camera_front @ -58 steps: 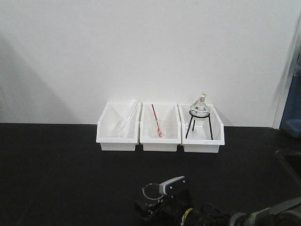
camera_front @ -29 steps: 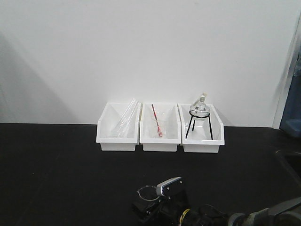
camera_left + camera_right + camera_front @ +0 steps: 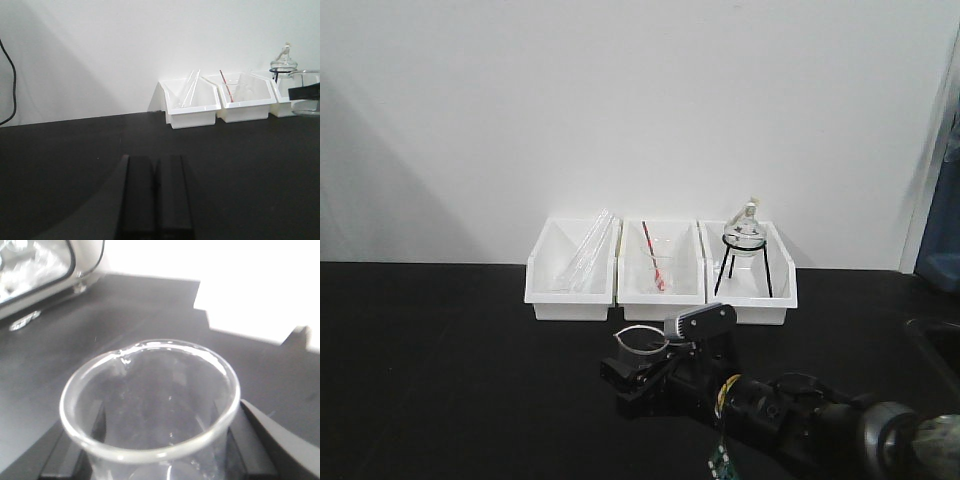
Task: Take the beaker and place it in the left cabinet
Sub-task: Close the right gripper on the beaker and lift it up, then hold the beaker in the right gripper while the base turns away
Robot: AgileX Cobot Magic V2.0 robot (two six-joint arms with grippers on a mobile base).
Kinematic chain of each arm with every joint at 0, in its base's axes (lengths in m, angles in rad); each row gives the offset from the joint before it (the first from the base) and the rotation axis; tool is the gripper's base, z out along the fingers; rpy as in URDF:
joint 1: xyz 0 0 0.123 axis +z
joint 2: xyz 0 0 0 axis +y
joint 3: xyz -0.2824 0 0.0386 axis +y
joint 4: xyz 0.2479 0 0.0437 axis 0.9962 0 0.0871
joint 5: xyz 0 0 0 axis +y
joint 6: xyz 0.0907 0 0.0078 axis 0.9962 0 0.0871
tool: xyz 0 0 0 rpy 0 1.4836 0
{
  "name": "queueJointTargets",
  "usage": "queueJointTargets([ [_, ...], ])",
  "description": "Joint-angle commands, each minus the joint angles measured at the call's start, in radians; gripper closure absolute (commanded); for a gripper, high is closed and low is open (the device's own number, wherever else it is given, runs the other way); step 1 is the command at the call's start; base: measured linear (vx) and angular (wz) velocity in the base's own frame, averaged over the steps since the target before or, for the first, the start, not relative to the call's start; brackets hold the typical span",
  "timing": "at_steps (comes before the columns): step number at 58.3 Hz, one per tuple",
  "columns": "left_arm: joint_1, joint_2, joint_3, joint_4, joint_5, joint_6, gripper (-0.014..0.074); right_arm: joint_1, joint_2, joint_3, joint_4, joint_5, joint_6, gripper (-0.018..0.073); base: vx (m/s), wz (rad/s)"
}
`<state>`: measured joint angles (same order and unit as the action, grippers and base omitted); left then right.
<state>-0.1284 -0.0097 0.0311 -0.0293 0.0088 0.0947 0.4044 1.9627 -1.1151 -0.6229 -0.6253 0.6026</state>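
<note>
The right tool (image 3: 642,362) is clenched on the beaker (image 3: 642,340). Its black fingers (image 3: 260,439) press the glass wall from both sides below the rim, and the spout is on the far side from the wrist camera. The beaker is upright in front of the middle white bin (image 3: 655,308). It hangs well above the black worktop (image 3: 440,360). The left tool (image 3: 154,195), well apart from the beaker, has its jaws pressed together on nothing.
</note>
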Motion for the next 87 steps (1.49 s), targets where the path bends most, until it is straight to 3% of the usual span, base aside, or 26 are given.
queueJointTargets([
  [1,-0.002,-0.019,0.016,-0.007,-0.084,-0.003,0.0595,-0.007,-0.147,0.016,-0.003,-0.007,-0.039,0.0426,0.0,0.0],
  [16,-0.002,-0.019,0.016,-0.007,-0.084,-0.003,0.0595,-0.004,-0.431,0.166,-0.026,0.017,-0.054,0.0426,0.0,0.0],
  [31,-0.002,-0.019,0.016,-0.007,-0.084,-0.003,0.0595,-0.004,-0.616,0.163,-0.048,0.125,0.089,0.0426,0.0,0.0],
  [37,-0.002,-0.019,0.016,-0.007,-0.084,-0.003,0.0595,-0.004,-0.642,0.136,-0.116,0.157,0.157,0.0426,0.0,0.0],
  [54,-0.002,-0.019,0.016,-0.007,-0.084,-0.003,0.0595,-0.004,-0.626,0.03,-0.436,0.229,0.436,0.0426,0.0,0.0],
  [66,-0.002,-0.019,0.016,-0.007,-0.084,-0.003,0.0595,-0.004,-0.605,0.032,-0.567,0.229,0.529,0.0426,0.0,0.0],
  [87,-0.002,-0.019,0.016,-0.007,-0.084,-0.003,0.0595,-0.004,-0.597,0.035,-0.593,0.221,0.529,0.0426,0.0,0.0],
])
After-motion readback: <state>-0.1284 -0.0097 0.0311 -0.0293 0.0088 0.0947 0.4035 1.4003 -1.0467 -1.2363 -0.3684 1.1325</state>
